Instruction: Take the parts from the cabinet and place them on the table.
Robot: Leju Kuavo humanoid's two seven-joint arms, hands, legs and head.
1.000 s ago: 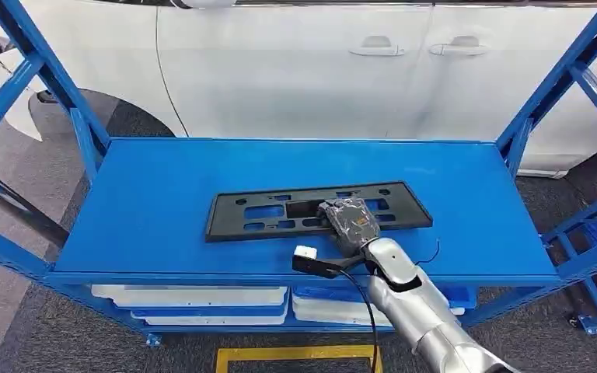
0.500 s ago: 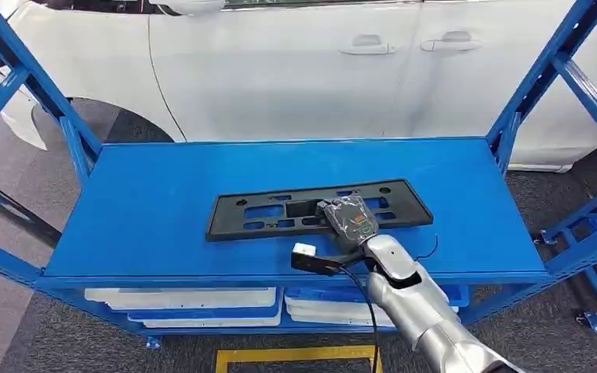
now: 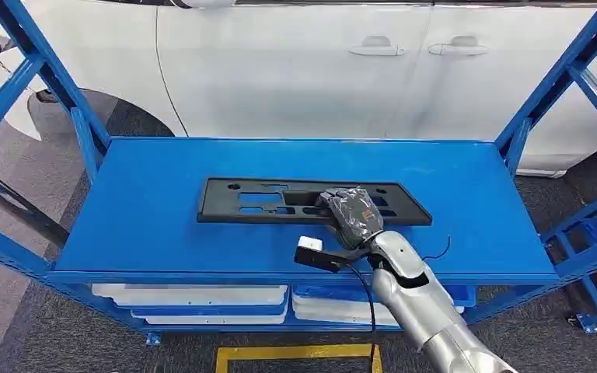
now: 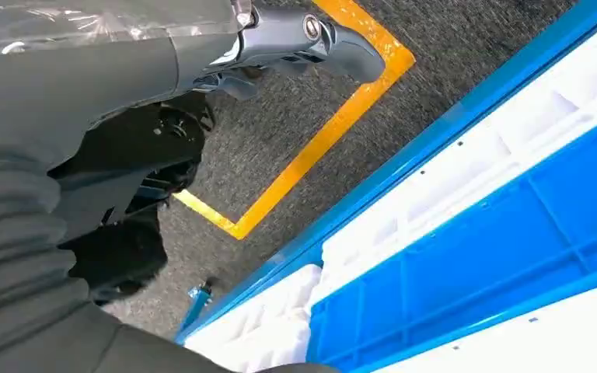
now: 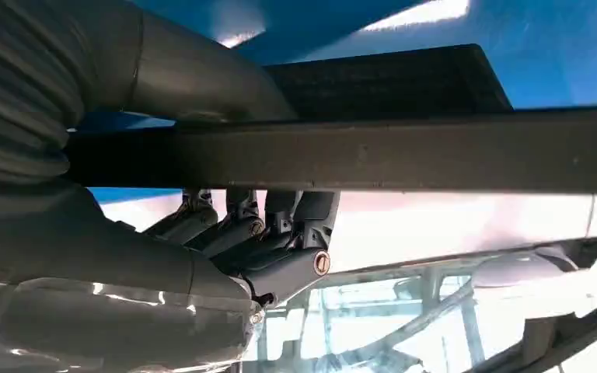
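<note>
Your right hand (image 3: 350, 215) was gripping the black license plate frame (image 3: 280, 200) just right of its middle, thumb on one side of its edge and fingers (image 5: 280, 221) curled around the other in the right wrist view. The frame sat over the middle of the blue shelf (image 3: 163, 233), with a white car (image 3: 303, 70) just behind the rack. Your left hand (image 4: 295, 43) hung low over the grey carpet and yellow floor tape (image 4: 334, 124), fingers open and holding nothing.
</note>
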